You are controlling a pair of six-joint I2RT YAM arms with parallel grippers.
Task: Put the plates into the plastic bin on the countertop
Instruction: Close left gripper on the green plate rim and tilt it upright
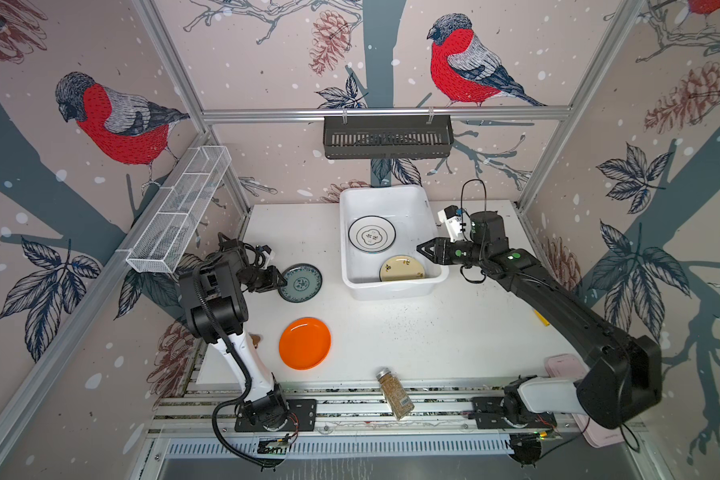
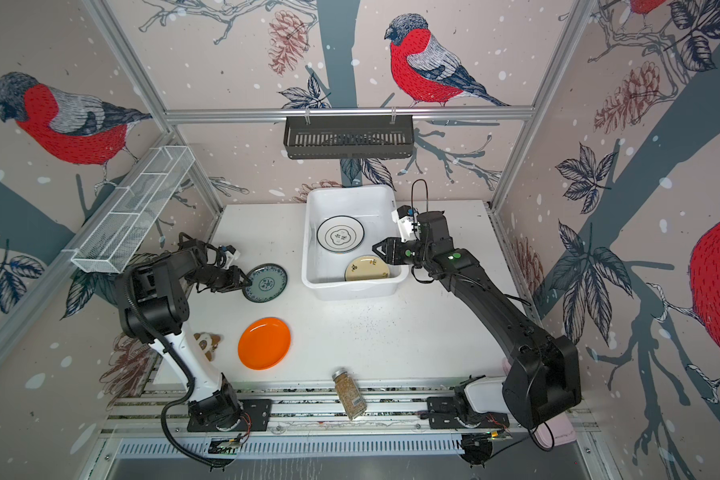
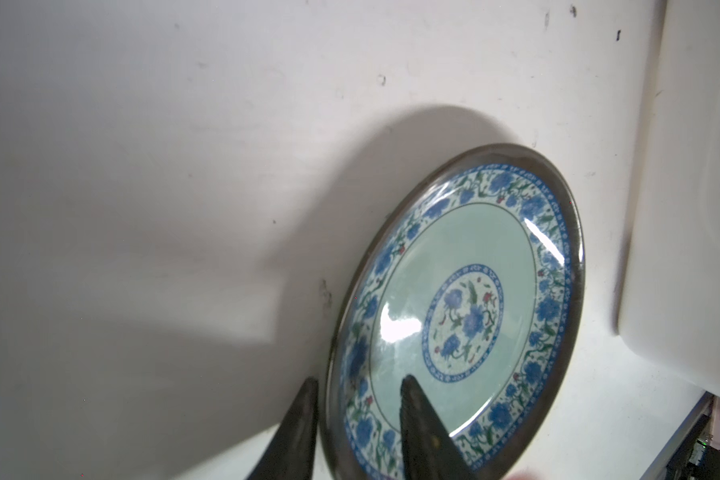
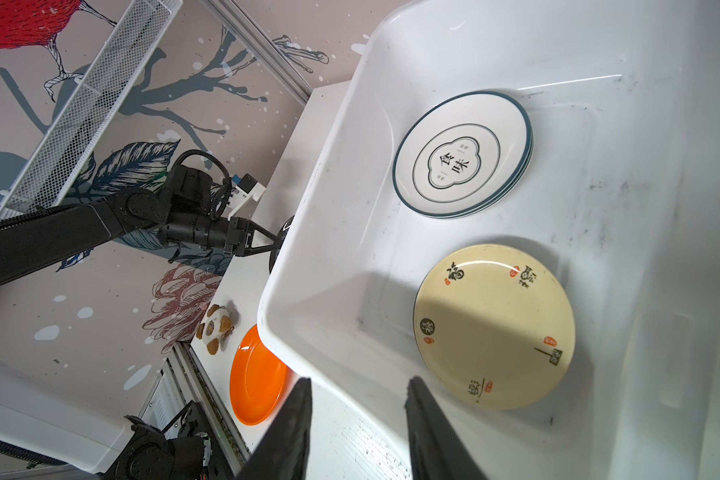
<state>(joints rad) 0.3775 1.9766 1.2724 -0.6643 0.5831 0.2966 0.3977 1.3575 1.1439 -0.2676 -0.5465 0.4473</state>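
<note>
A teal-patterned plate (image 1: 301, 282) (image 2: 265, 283) (image 3: 462, 316) sits left of the white plastic bin (image 1: 344, 249) (image 2: 306, 249) (image 4: 308, 216) on the countertop (image 1: 433, 324). My left gripper (image 1: 284, 279) (image 2: 248, 281) (image 3: 358, 380) is closing on its near rim, one finger outside and one inside; the plate looks tilted up. In the bin lie a white plate with black rim (image 1: 371, 234) (image 4: 462, 153) and a cream plate (image 1: 403, 268) (image 4: 493, 324). An orange plate (image 1: 304, 343) (image 4: 256, 374) lies at the front left. My right gripper (image 1: 420, 248) (image 2: 375, 248) (image 4: 359, 380) hangs open and empty over the bin's right edge.
A spice jar (image 1: 395, 392) lies at the front edge. A small brown-and-white toy (image 2: 206, 343) sits beside the left arm. A black slotted basket (image 1: 387, 137) hangs on the back rail, and a white wire mesh tray (image 1: 179, 208) on the left rail.
</note>
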